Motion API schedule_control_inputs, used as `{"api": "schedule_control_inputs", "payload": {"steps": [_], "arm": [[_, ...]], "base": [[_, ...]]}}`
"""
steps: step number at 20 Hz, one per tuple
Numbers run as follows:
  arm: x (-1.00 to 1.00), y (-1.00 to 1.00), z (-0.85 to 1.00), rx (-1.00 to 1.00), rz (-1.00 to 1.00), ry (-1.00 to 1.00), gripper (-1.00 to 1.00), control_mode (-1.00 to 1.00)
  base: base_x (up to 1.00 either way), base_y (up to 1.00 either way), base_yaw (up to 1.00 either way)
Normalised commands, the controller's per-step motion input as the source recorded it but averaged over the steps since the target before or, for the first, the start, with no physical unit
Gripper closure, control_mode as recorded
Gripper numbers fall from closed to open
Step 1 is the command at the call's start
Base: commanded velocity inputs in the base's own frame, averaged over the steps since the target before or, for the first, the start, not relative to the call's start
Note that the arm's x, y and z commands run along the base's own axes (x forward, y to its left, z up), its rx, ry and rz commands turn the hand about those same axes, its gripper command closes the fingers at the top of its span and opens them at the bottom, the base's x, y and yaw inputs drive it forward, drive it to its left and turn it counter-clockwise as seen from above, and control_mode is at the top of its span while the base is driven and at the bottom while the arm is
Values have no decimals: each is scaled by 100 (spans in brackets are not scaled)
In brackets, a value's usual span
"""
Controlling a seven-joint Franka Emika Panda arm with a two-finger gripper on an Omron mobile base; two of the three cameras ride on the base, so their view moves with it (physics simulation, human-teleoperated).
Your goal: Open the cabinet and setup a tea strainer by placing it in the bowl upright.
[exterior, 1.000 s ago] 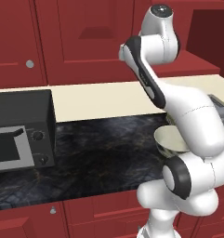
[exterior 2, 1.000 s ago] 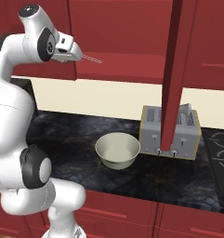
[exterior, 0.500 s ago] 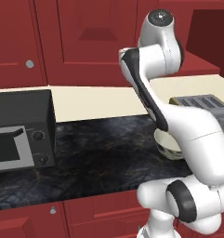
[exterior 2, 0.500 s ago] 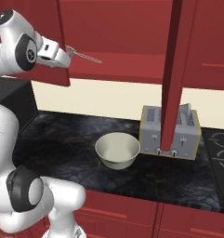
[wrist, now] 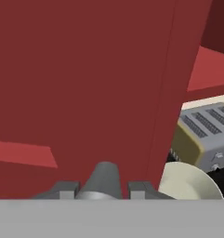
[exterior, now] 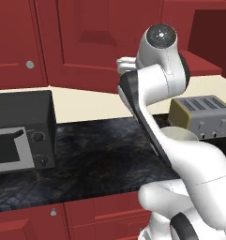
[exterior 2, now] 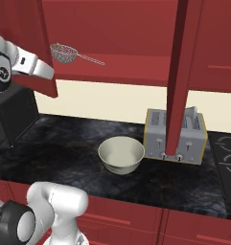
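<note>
The cabinet (exterior 2: 136,43) stands open, its right door (exterior 2: 181,76) edge-on above the toaster (exterior 2: 177,136), its left door (exterior 2: 26,43) swung out close before the tool (wrist: 102,188), whose grip I cannot tell. The tea strainer (exterior 2: 64,52) lies on the shelf (exterior 2: 131,64), handle pointing right. The bowl (exterior 2: 121,154) sits on open dark counter (exterior 2: 64,148), left of the toaster.

Black counter (exterior 2: 64,148) bearing bowl (exterior 2: 121,154), toaster (exterior 2: 177,136), microwave (exterior: 20,131), strainer (exterior 2: 64,52) on cabinet shelf (exterior 2: 136,64)
</note>
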Motion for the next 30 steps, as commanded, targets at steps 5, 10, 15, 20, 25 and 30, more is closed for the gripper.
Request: {"api": "schedule_control_inputs", "payload": {"steps": [5, 10, 15, 20, 25, 30], "arm": [[-100, 29, 58, -7, -2, -10, 100, -100], [-100, 50, 51, -11, -1, -1, 100, -100], [-82, 49, 19, -13, -3, 1, 100, -100], [-31, 27, 0, -5, -11, 0, -100, -100], [-9, 13, 0, -2, -9, 0, -100, -100], [-50, -2, 5, 0, -9, 0, -100, -100]], "base": [[0, 0, 0], [0, 0, 0], [0, 0, 0], [0, 0, 0], [0, 0, 0], [0, 0, 0]]}}
